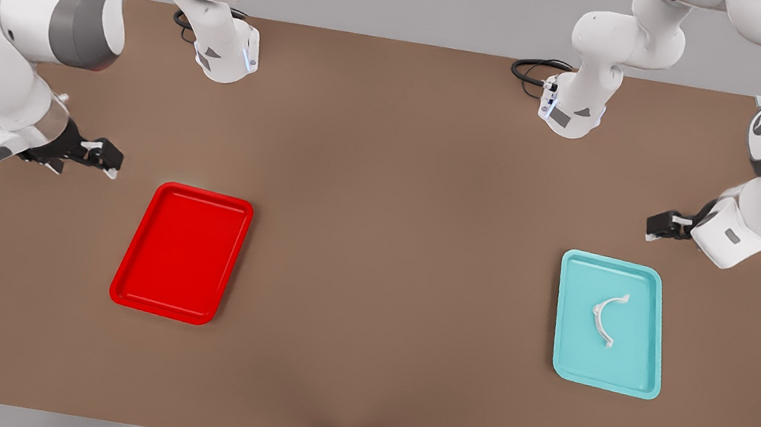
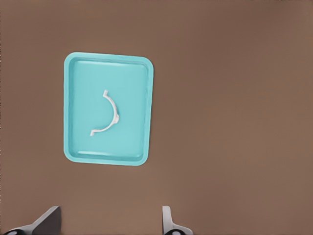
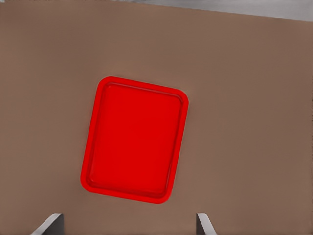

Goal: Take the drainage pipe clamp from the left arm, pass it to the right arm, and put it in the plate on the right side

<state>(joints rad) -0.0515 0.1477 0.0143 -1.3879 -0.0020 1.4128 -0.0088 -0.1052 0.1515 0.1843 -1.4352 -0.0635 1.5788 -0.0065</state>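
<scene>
With the drainage pipe clamp [image 1: 609, 319] lying curved inside the teal tray [image 1: 638, 380] at four o'clock and the red plate [image 1: 138, 300] at eight o'clock, the left gripper [image 1: 659, 226] and right gripper [image 1: 102, 158] hover nearby, fingers spread, seemingly poised to start.

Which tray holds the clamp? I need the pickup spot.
The teal tray, on the front view's right; the white clamp lies in it. The red plate doesn't.
</scene>
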